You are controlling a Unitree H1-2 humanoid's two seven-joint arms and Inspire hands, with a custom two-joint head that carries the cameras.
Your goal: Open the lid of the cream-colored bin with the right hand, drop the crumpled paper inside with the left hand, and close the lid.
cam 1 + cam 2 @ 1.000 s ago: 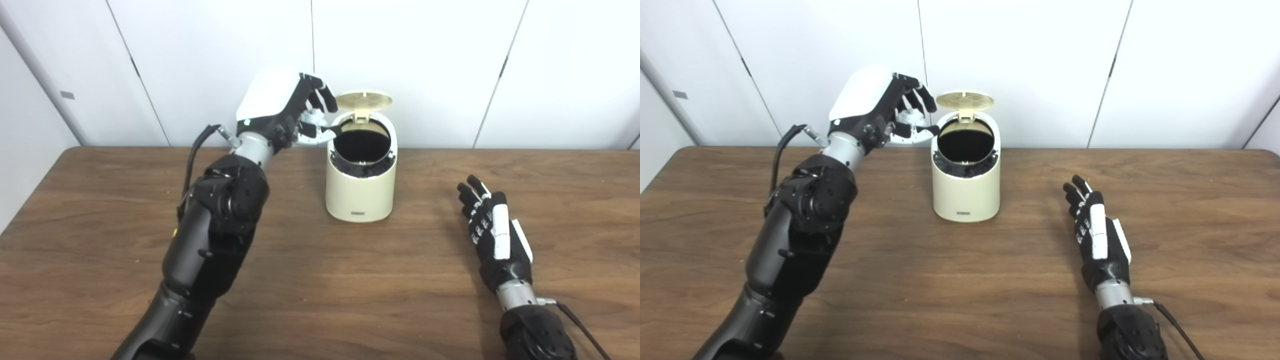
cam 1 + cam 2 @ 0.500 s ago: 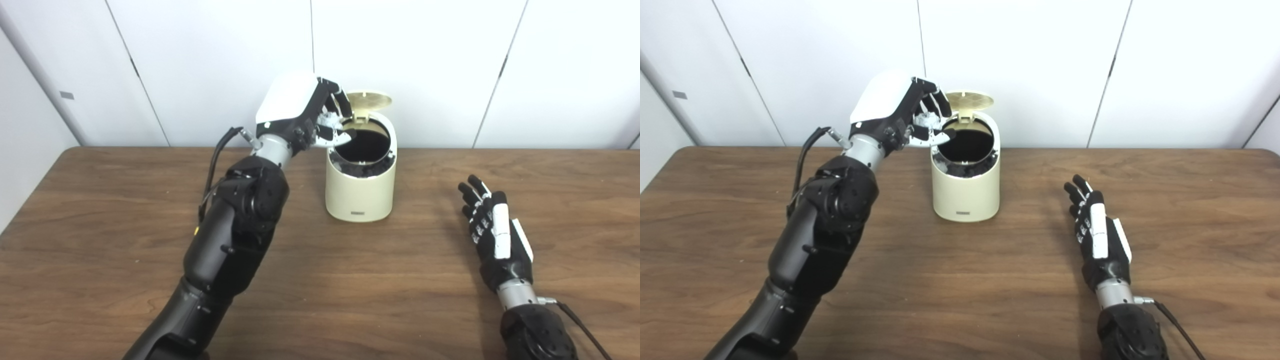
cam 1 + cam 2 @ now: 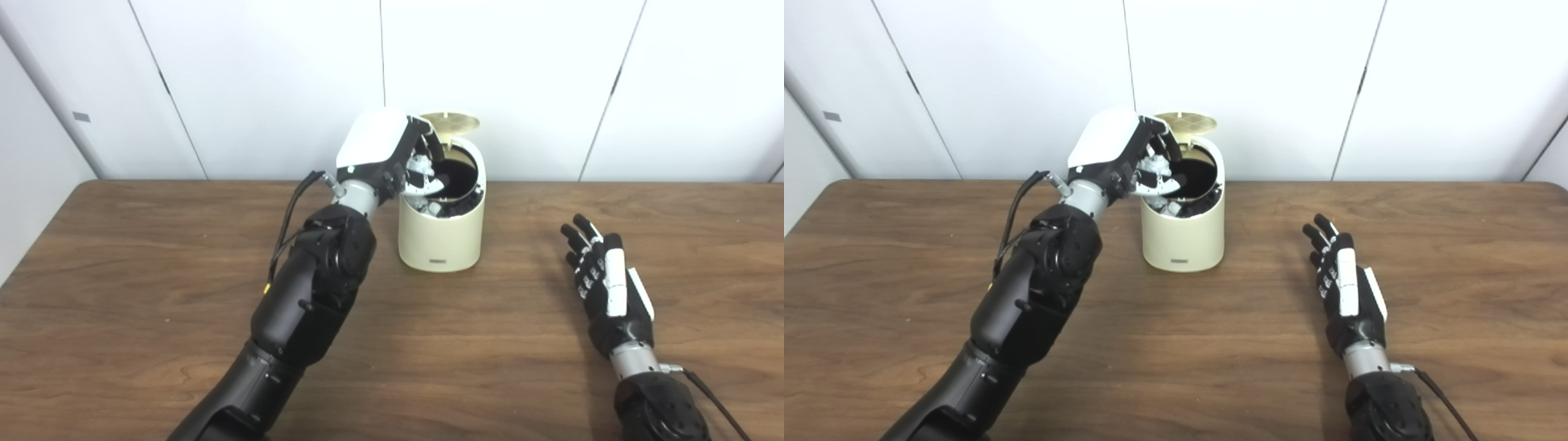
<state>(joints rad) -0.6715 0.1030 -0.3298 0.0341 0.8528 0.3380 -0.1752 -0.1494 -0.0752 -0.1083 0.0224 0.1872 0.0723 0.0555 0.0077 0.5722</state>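
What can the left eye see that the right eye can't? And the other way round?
Only the left eye view: more of the pale wall past the left edge of the table.

Only the right eye view: a wider strip of bare tabletop between the left arm and the cream-colored bin.

Both: the bin's lid stands open, the left robot hand holds the crumpled paper over the opening, and the right robot hand is held open above the table.
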